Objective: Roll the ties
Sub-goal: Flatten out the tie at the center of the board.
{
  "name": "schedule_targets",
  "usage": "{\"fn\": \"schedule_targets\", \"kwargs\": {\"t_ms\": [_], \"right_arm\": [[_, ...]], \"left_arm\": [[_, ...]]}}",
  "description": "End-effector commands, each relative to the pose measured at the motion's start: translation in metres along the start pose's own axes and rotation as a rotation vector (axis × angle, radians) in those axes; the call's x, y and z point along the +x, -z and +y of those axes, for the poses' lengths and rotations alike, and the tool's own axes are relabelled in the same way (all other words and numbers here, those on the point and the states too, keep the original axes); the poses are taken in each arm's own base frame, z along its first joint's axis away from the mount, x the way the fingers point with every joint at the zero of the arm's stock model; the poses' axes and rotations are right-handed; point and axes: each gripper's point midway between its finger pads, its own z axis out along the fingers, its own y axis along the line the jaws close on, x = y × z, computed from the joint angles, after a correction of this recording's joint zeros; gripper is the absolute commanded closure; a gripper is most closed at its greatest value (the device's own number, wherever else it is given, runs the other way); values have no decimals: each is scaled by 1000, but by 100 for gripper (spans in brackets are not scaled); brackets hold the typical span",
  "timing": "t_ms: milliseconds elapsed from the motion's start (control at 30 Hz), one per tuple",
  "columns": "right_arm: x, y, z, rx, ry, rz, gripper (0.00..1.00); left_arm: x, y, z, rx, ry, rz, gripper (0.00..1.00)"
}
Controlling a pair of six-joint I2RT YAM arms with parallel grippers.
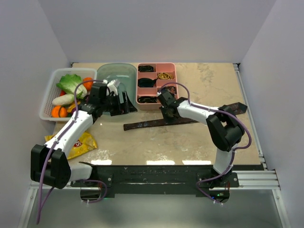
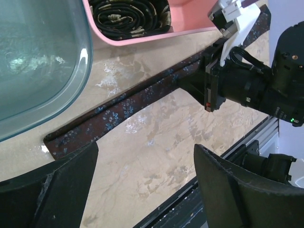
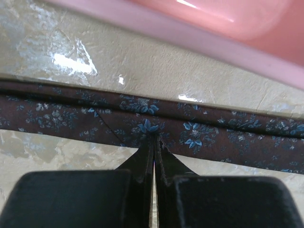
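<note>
Right arm low beside tie

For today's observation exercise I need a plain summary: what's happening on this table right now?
A brown patterned tie lies stretched flat on the table, not yet rolled. The right gripper is shut, its tips set on the tie's middle. The left gripper hangs open near the tie's narrower end. Rolled ties already sit in the pink tray.

arms: white shells, black joints | cables: purple | left gripper — black
</note>
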Motion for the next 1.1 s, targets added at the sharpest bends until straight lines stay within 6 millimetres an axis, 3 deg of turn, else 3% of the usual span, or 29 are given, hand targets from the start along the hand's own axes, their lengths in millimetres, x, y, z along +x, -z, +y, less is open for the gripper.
{"fn": "schedule_targets", "kwargs": {"t_ms": [0,233,500,633,833,900,1067], "right_arm": [[-6,2,-5,21,16,-20,100],[32,4,5,-64,28,69,100],[54,24,23,-157,70,120,100],[53,36,32,-199,87,117,100],[15,53,39,-221,76,3,100],[8,51,46,-247,80,-6,100],[23,30,53,-254,112,74,100]], "left_arm": [[-2,6,-9,52,-17,-25,13],[4,2,-1,33,-5,-15,13],[10,1,8,2,-4,0,13],[14,1,12,-11,-3,6,13],[18,6,19,-53,-4,9,14],[20,8,20,-60,-5,8,14],[19,15,22,-77,-3,-5,14]]}}
